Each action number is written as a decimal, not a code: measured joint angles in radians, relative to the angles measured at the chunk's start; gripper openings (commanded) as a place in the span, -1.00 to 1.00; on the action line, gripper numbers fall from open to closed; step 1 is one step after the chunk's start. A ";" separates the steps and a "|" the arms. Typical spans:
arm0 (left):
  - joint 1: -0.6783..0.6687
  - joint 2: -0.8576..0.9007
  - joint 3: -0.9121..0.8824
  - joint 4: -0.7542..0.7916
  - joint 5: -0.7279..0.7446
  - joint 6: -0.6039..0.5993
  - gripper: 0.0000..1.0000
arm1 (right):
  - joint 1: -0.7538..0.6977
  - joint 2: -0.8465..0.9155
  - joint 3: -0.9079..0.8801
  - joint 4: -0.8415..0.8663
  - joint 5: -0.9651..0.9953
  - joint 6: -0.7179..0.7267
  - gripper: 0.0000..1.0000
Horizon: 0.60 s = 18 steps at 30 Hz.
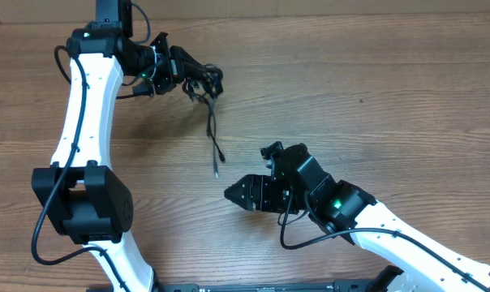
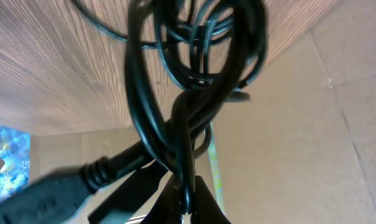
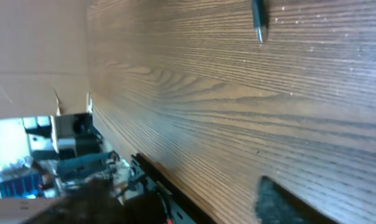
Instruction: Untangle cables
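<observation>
Progress looks early, honestly: the cables [image 1: 203, 81] are a knotted clump at 11 o'clock above the table [image 1: 375, 97], pinched tight in your left gripper [image 2: 185, 206]. Only two strands run free toward 6 o'clock, one ending in a small plug [image 1: 216, 169]. Cords are thin, glossy, round and rubbery-looking; the table is matte woodgrain. Your right gripper [image 1: 233, 193], at 5 o'clock from the plug, holds nothing, and it's spread open.
</observation>
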 measured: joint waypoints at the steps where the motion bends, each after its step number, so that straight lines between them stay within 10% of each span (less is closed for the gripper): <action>1: 0.000 0.000 0.000 0.000 0.003 0.000 -0.92 | 0.000 0.000 0.000 -0.001 0.000 -0.002 0.68; 11: 0.000 0.000 0.000 -0.001 0.113 0.167 -0.91 | 0.000 0.000 0.000 -0.003 0.073 -0.035 0.86; 18: 0.000 0.000 0.000 -0.027 0.202 0.737 -0.92 | 0.000 0.000 0.000 0.050 0.206 -0.089 0.90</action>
